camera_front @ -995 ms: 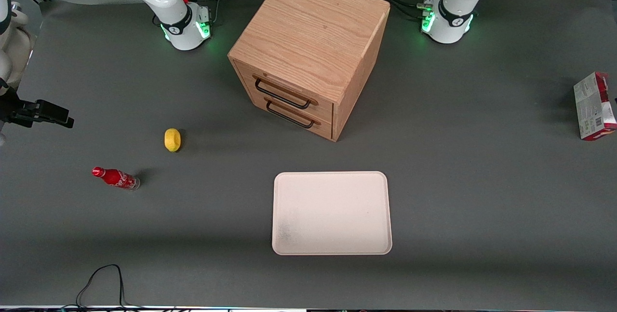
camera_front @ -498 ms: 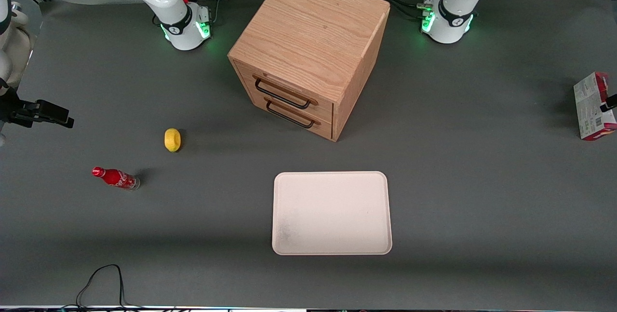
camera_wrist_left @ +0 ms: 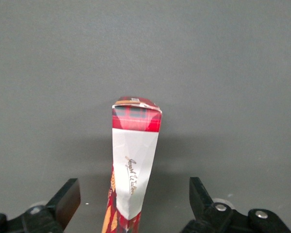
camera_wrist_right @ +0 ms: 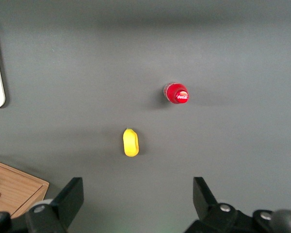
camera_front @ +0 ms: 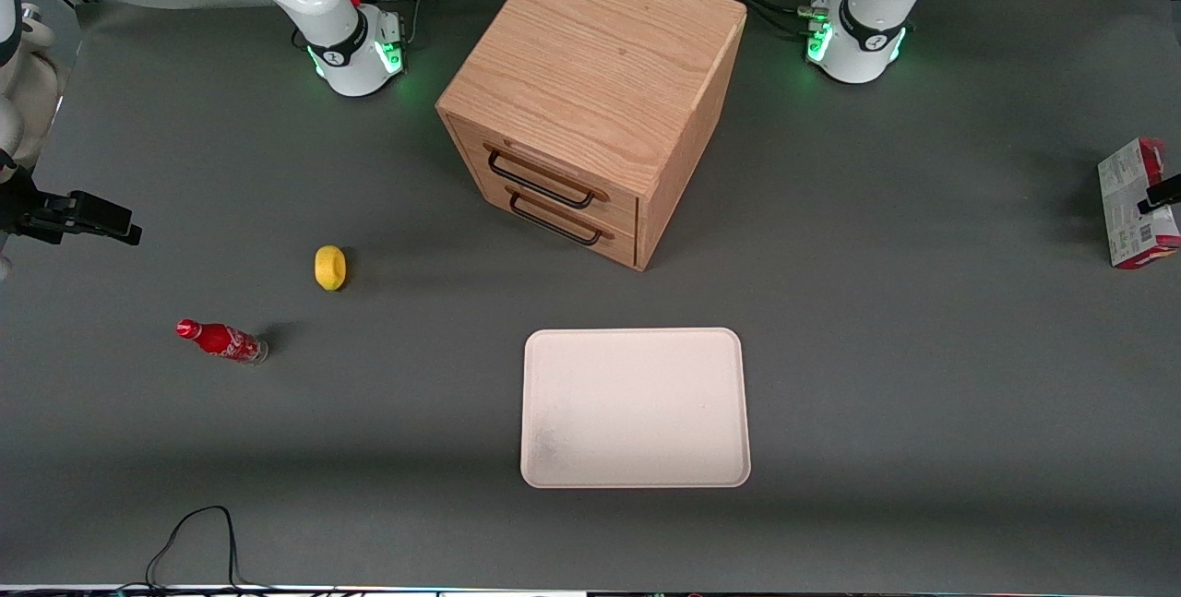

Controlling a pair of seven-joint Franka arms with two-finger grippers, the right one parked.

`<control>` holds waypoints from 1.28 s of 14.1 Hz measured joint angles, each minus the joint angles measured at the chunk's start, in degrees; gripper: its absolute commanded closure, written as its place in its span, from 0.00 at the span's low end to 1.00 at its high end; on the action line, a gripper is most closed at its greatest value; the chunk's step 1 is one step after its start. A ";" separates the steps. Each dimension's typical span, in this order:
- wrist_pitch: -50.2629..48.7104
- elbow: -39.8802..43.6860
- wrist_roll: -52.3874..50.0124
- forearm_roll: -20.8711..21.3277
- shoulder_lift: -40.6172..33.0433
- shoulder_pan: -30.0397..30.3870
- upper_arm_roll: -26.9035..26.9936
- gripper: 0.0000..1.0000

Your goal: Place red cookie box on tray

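Note:
The red cookie box (camera_front: pixel 1131 206) stands on its narrow edge on the grey table, far toward the working arm's end. In the left wrist view its slim white and red edge (camera_wrist_left: pixel 135 160) sits between the black fingers (camera_wrist_left: pixel 68 200), apart from both. My left gripper (camera_wrist_left: pixel 133 199) is open and straddles the box from above. In the front view only a dark fingertip (camera_front: pixel 1160 195) shows over the box. The pale cream-pink tray (camera_front: pixel 635 408) lies flat with nothing on it, nearer the front camera and well toward the table's middle.
A wooden two-drawer cabinet (camera_front: pixel 590 99) stands mid-table, farther from the camera than the tray. A yellow lemon (camera_front: pixel 329 267) and a small red cola bottle (camera_front: pixel 221 340) lie toward the parked arm's end. A black cable (camera_front: pixel 194 532) loops at the near edge.
A dark fingertip of my gripper has come into the front view over the cookie box and moved slightly farther in. The box, tray and other objects have not moved.

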 measured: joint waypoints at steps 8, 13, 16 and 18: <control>8.27 -5.85 3.03 0.00 0.06 1.65 -0.05 0.06; 8.30 -5.66 3.41 0.01 0.04 1.66 -0.04 0.85; 8.34 -5.47 3.60 0.06 -0.11 1.66 -0.05 1.00; 8.34 -5.47 3.80 0.08 -0.22 1.66 -0.03 1.00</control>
